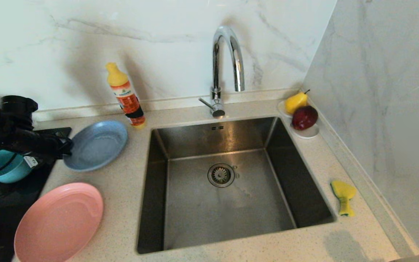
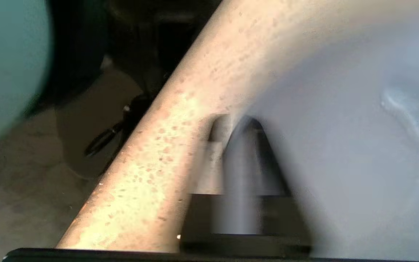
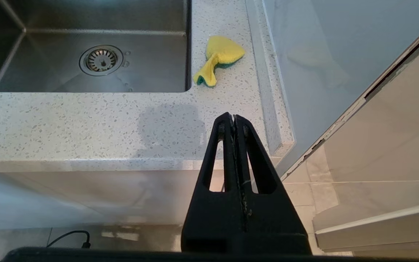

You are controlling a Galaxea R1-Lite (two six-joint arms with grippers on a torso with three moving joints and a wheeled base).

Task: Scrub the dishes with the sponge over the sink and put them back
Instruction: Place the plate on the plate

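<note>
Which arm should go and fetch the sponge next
The right. The left gripper is shut on the grey-blue plate's rim, left of the sink. The sponge lies on the counter right of the sink, and the right gripper hangs shut and empty off the counter's front edge nearby.

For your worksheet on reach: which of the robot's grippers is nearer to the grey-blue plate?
Left. The left gripper is shut on the grey-blue plate's rim; the right gripper hangs shut above and just past the counter's front edge, near the sponge.
</note>
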